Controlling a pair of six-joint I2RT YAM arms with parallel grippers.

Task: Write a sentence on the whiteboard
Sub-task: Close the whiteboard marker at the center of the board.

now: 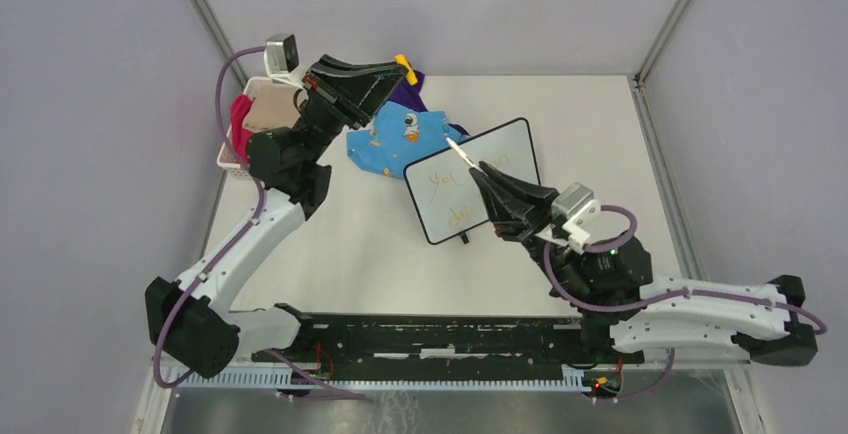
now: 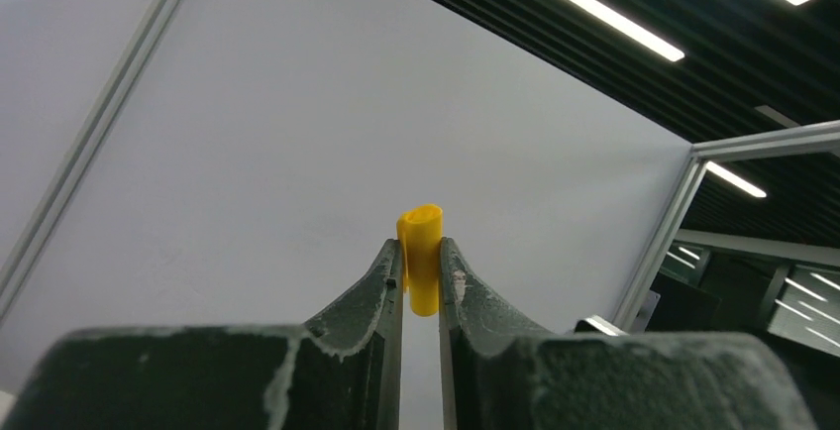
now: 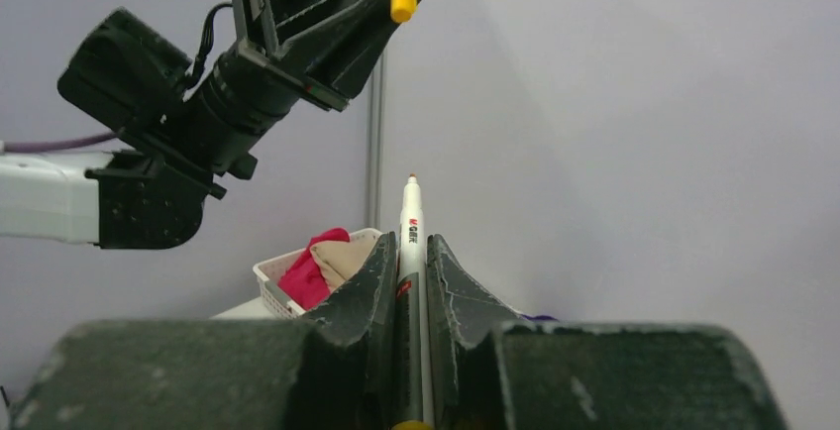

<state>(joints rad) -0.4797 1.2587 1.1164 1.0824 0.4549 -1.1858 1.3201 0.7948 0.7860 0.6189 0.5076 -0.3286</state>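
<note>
Top external: small black-framed white whiteboard [image 1: 505,149] looks light, stiff, likely to slide; hold its frame edge; right jaws pinch a slim white marker [image 1: 460,150], left jaws a yellow plastic cap [image 1: 403,63].

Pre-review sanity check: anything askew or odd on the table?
The whiteboard sits skewed, rotated against the table edges. A crumpled blue cloth lies loose by its left corner, outside the basket. Nothing looks spilled or broken.

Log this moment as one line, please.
left jaws: shut on yellow cap | right jaws: shut on marker | whiteboard: orange writing on it
</note>
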